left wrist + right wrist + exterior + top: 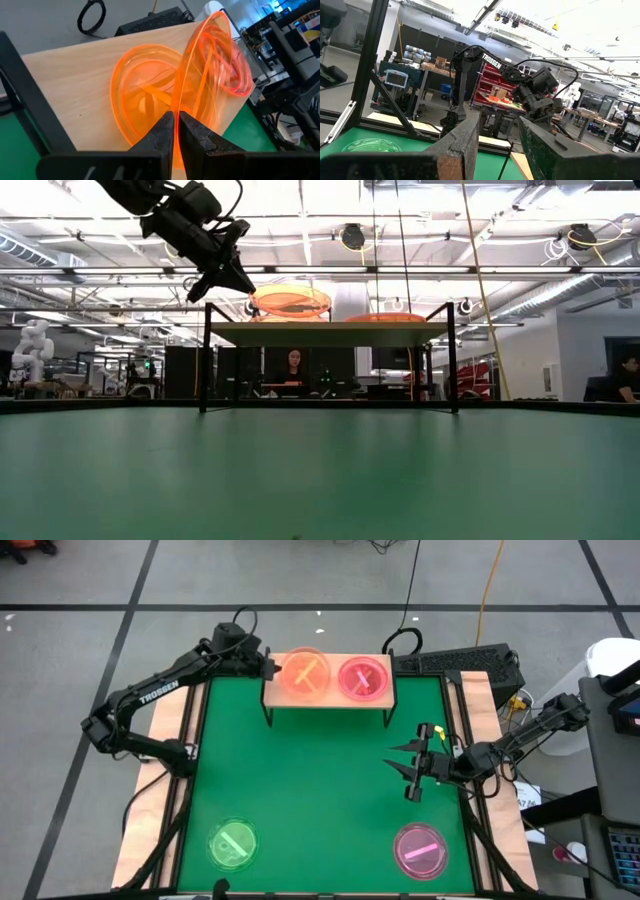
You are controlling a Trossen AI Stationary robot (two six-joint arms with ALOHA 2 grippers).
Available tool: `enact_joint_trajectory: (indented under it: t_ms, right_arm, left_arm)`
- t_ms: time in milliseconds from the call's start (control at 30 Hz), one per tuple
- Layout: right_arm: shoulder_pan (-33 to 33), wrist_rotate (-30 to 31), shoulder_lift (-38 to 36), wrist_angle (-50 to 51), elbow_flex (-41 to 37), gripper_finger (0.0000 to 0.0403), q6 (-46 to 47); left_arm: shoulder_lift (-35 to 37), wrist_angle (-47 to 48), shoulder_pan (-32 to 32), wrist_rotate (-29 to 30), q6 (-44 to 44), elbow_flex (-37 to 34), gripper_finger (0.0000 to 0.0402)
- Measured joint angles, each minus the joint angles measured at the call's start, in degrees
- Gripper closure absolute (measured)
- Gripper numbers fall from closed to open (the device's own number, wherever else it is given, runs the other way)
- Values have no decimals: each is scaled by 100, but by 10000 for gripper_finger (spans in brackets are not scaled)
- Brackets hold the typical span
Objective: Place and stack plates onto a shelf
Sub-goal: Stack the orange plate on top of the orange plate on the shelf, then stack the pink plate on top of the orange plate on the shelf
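My left gripper [268,667] is at the shelf's left end [270,690], shut on an orange plate [290,300] held just above the shelf's wooden board [75,80]. A second orange plate [142,95] lies on the board beneath it. A pink plate [362,677] lies on the shelf's right half. A green plate [232,843] and another pink plate [420,848] lie on the green mat near its front corners. My right gripper [402,776] is open and empty over the mat's right side. My left gripper pinches the orange plate's rim [176,131] between its two fingers, at the plate's left edge. The fingers come from the table's left, slanting slightly down. The plate is lifted clear of the board, roughly level, over the orange plate lying there.
The shelf stands on thin black legs [207,360] at the mat's far edge. A keyboard [455,662] and cables lie behind the shelf. The green mat [310,790] shows bare between the shelf and the two front plates. A person [293,370] sits in the room behind.
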State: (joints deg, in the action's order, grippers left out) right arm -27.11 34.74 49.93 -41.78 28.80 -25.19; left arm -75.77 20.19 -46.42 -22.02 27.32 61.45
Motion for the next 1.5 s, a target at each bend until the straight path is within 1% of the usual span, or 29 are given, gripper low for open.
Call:
enact_joint_trajectory:
  t_ms: [200, 467, 633, 733, 800, 900, 1000, 1067, 1200, 1333, 1433, 1500]
  right_arm:
    - [0, 0, 0, -2, 0, 282, 0]
    - [1, 0, 0, 0, 0, 282, 0]
    - [1, 0, 0, 1, 0, 282, 0]
    - [1, 0, -1, 38, 0, 282, 1]
    - [1, 0, -1, 54, 0, 282, 2]
    - [0, 10, 0, 97, 0, 282, 2]
    - [2, 38, 0, 154, 0, 282, 2]
    - [2, 172, 0, 189, 0, 282, 4]
    - [2, 299, 0, 319, 0, 282, 66]
    - [2, 297, 0, 409, 0, 282, 288]
    - [2, 297, 0, 538, 0, 282, 392]
    - [2, 297, 0, 661, 0, 282, 458]
  left_arm:
    - [0, -121, -1, 0, -52, 0, 368]
    - [0, -120, 45, 7, -55, 0, 326]
    - [0, -165, 45, 7, -80, 0, 323]
    - [12, -432, 45, -8, -110, 0, 323]
    - [88, -636, 28, -105, -143, 0, 323]
    - [290, -999, 87, -251, -421, 2, 323]
    - [568, -1151, 287, -267, -836, 2, 323]
    - [829, -1176, 457, -216, -1104, 2, 323]
    - [1388, -1167, 974, 252, -1377, 4, 323]
    - [2021, -1151, 1771, 724, -1698, -65, 323]
    - [2458, -1416, 2502, 1499, -1834, -434, 323]
    - [2731, -1709, 2961, 2029, -1842, -839, 323]
